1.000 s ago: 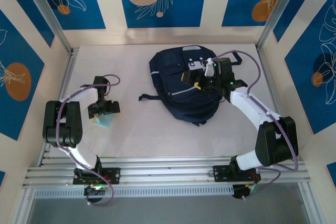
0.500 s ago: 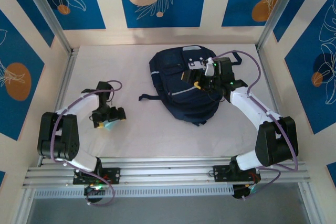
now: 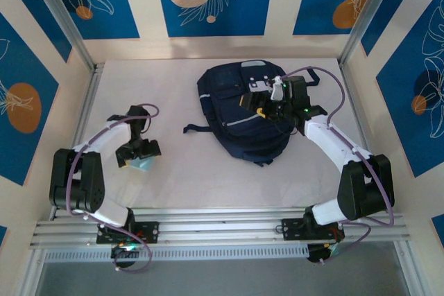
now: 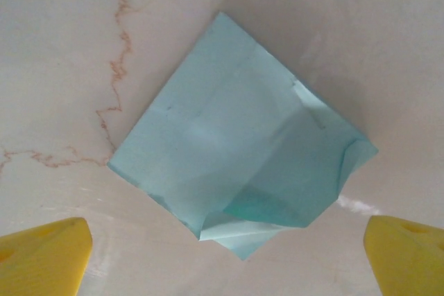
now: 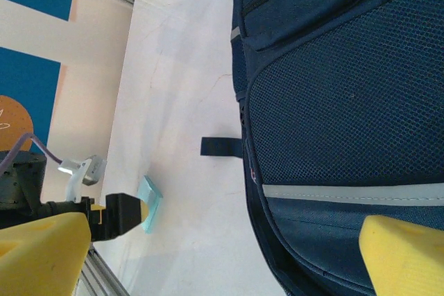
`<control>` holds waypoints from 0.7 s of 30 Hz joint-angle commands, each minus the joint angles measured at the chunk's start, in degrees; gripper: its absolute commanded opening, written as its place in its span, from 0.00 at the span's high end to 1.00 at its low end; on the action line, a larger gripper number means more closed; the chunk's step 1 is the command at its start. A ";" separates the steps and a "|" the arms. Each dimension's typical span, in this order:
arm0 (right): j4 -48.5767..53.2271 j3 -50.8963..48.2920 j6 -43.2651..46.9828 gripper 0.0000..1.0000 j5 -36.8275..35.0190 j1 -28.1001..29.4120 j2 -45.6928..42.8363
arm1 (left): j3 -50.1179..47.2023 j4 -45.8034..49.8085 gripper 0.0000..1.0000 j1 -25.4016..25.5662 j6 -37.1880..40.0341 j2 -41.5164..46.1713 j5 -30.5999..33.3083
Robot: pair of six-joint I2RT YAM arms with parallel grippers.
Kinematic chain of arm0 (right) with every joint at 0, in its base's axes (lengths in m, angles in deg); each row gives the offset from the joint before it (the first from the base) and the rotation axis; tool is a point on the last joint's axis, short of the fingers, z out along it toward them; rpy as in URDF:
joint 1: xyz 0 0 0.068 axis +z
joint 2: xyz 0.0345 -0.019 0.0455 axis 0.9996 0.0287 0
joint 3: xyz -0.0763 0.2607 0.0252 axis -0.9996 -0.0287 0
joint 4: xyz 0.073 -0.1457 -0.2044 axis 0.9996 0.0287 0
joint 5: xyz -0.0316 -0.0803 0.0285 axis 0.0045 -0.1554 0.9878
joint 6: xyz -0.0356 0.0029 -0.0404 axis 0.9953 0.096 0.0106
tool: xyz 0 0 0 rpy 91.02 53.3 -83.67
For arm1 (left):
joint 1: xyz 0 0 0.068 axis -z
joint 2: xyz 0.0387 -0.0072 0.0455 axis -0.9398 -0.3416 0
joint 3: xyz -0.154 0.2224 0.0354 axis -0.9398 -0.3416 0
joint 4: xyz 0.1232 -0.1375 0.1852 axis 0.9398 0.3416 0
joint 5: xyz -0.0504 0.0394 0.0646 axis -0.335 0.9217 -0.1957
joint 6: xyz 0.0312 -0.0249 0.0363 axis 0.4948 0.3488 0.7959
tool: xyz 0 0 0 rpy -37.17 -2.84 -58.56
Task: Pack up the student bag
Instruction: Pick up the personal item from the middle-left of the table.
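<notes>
Released and empty, my right pincer (image 3: 267,107) hovers over the navy backpack (image 3: 225,102), which lies flat at the far middle of the table (image 3: 208,185). Well apart, my left pincer (image 4: 225,258), also wide and empty, hangs above a folded teal paper (image 4: 236,164). Packing looks barely begun.
</notes>
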 commanded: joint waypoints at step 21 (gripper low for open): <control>0.37 -2.62 2.65 0.01 1.30 -0.73 -3.10 | -5.94 -10.82 0.00 -4.76 -35.51 -0.38 -3.70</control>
